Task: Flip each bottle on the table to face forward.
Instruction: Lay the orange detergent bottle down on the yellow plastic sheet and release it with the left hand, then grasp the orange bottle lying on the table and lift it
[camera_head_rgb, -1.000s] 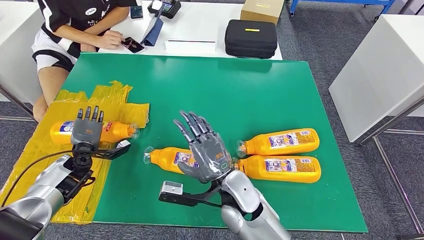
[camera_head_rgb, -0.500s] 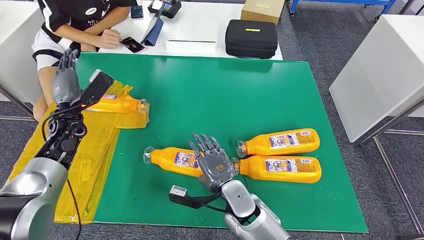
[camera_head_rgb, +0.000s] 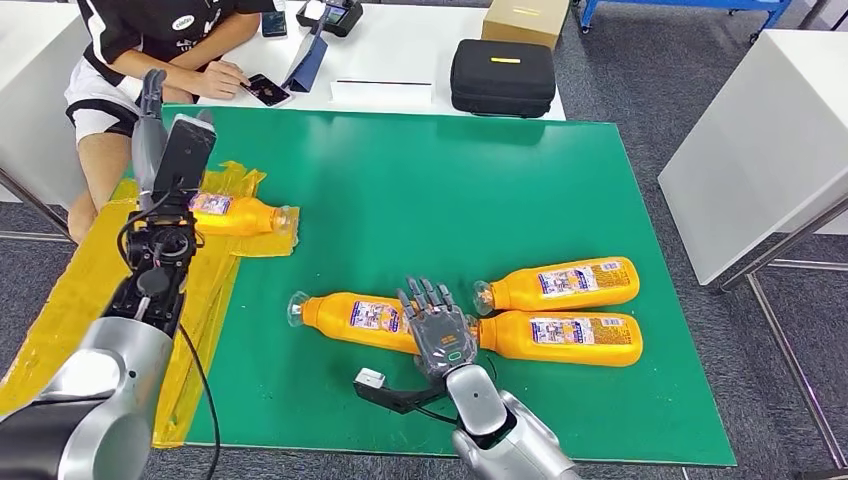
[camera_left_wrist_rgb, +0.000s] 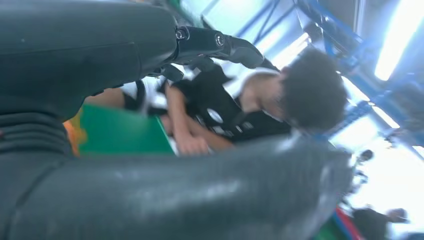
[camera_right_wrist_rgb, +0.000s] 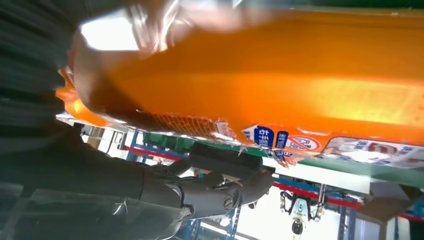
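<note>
Since a moment ago the right hand (camera_head_rgb: 440, 330) has sunk, fingers (camera_head_rgb: 425, 297) spread, onto the middle bottle (camera_head_rgb: 355, 318), whose long axis runs crosswise left of the paired bottles (camera_head_rgb: 560, 310), while the empty left hand (camera_head_rgb: 160, 140) has lifted far off.

left hand (camera_left_wrist_rgb: 150, 125) close, dark, fingers apart | green mat (camera_left_wrist_rgb: 122, 132) | seated person (camera_left_wrist_rgb: 260, 107) beyond
</note>
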